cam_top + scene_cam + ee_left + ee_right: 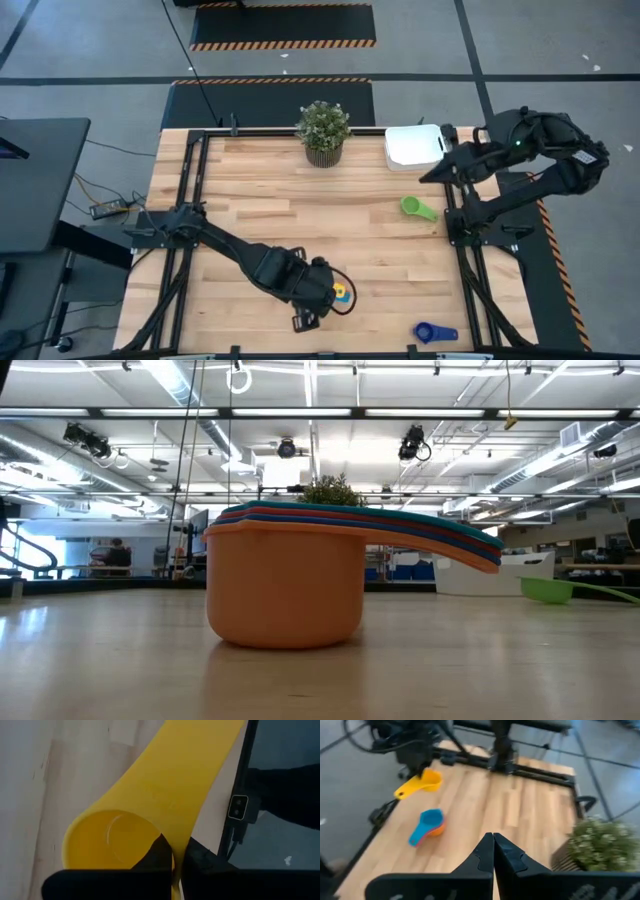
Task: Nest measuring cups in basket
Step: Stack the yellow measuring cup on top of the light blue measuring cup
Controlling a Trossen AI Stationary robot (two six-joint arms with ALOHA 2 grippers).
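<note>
My left gripper [177, 865] is clamped on the rim of the yellow measuring cup [115, 840] near the table's front edge. My right gripper [493, 851] hangs shut and empty beside the white basket [413, 146]. No writing on any cup is legible.

The nested cup stack [300, 575] sits at the front edge, and the green cup [415, 208] lies near the basket.

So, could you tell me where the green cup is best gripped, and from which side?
The green cup is probably best taken by its flat handle, from straight above. It sits upright with nothing against it, and the handle sticks out level toward the right arm's side, thin enough to pinch. The round bowl is wider and likelier to slip. The right gripper, shut now, is nearest.
</note>
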